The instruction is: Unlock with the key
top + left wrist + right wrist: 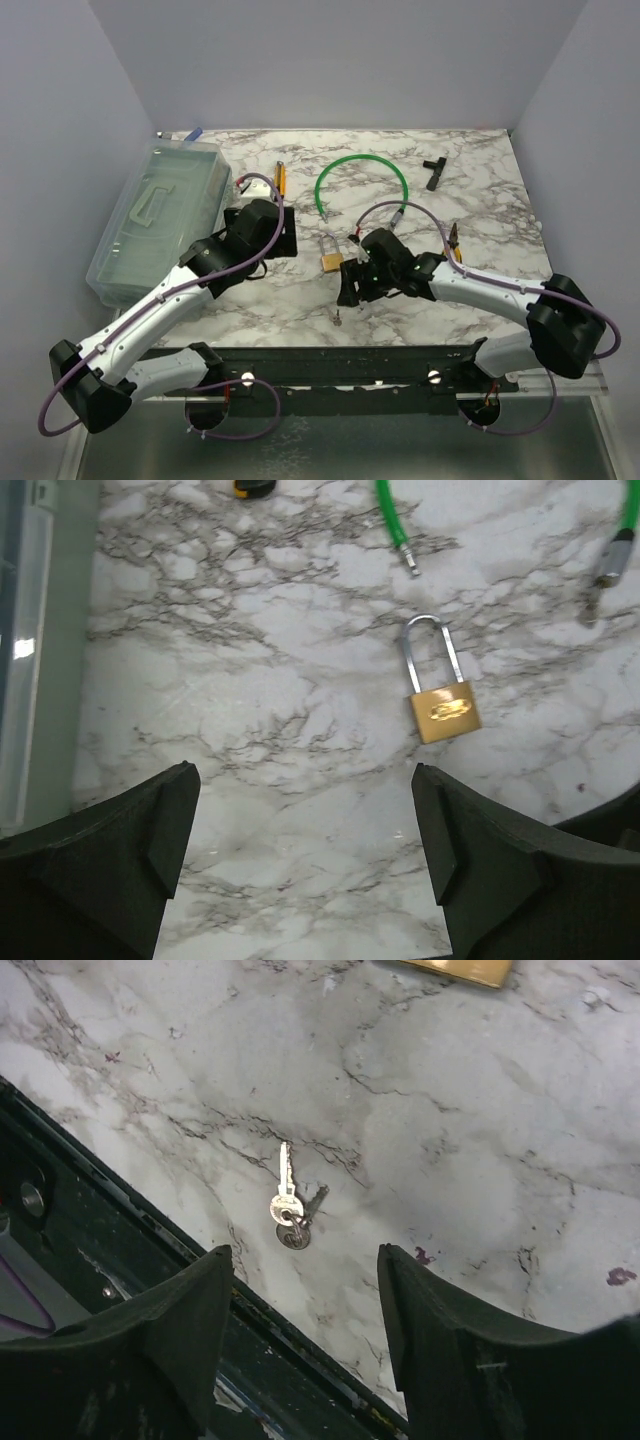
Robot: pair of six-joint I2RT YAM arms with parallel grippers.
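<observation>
A small silvery key [285, 1185] lies flat on the marble with a second key on the same ring, close to the table's near edge [340, 318]. My right gripper [303, 1252] hovers just short of the key, open, with nothing between its fingers. The brass padlock [443, 710] [331, 258] lies on its side with its steel shackle closed, left of the right gripper. Only its brass edge [460, 968] shows in the right wrist view. My left gripper [303, 775] is wide open above bare marble, with the padlock ahead and to the right of it.
A clear plastic box [160, 215] stands along the left side. A green cable loop [360, 165], a yellow-handled tool [281, 178] and a black T-shaped part [434, 170] lie at the back. A black rail [100, 1260] borders the near edge beside the key.
</observation>
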